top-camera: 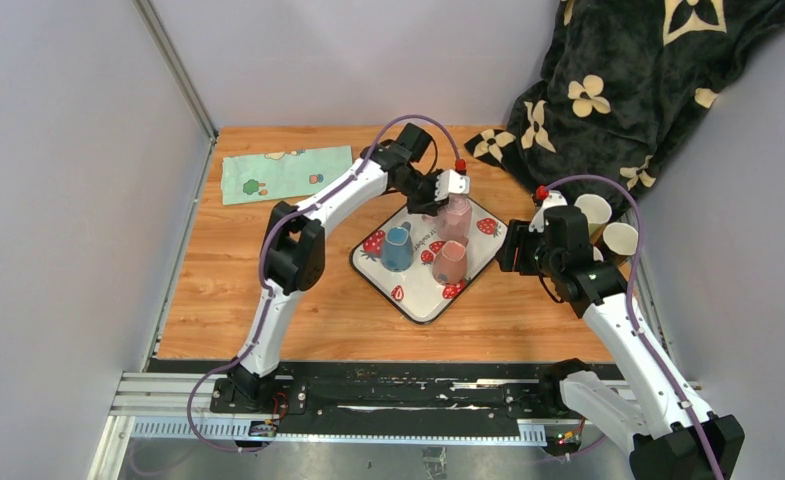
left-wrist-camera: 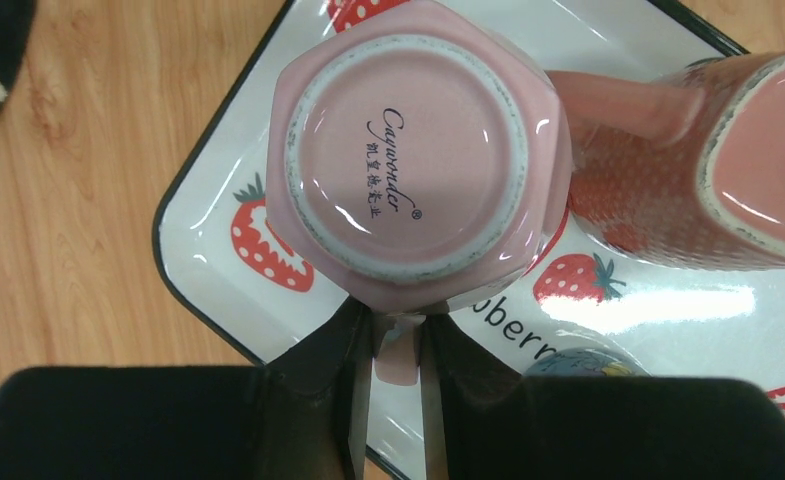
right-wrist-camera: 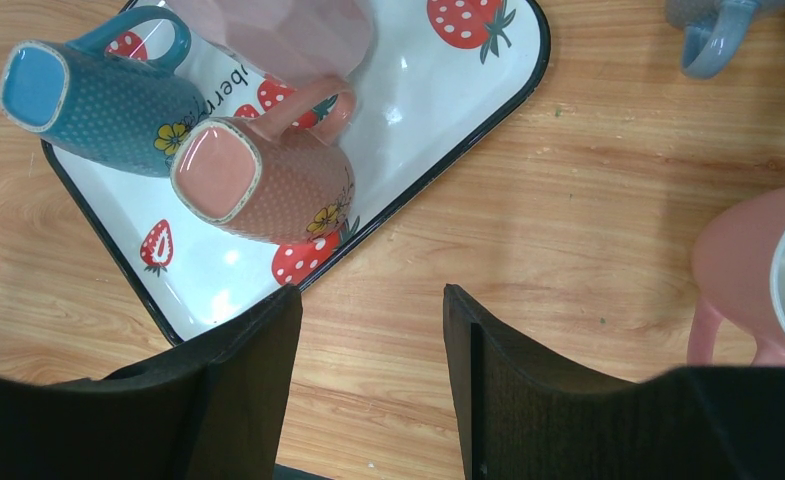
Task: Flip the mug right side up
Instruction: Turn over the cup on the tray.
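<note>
We see the pale pink mug (left-wrist-camera: 408,150) base-up over the far end of the strawberry tray (left-wrist-camera: 203,215), just beside a salmon dotted mug (left-wrist-camera: 668,170). Whether it rests on the tray or hangs just clear, we cannot tell. Our left claw (left-wrist-camera: 393,335) is pinched on its handle (left-wrist-camera: 400,365). Our right claw (right-wrist-camera: 368,300) stands open over the worktop (right-wrist-camera: 588,230) beside the tray, holding nothing. We judge the mug to be glazed ceramic: rigid, fairly heavy, slick and easily chipped. The handle is the sensible hold, but a narrow one. The body may swing in the pinch as we turn it, so we want a firm grip and clearance from its neighbour.
</note>
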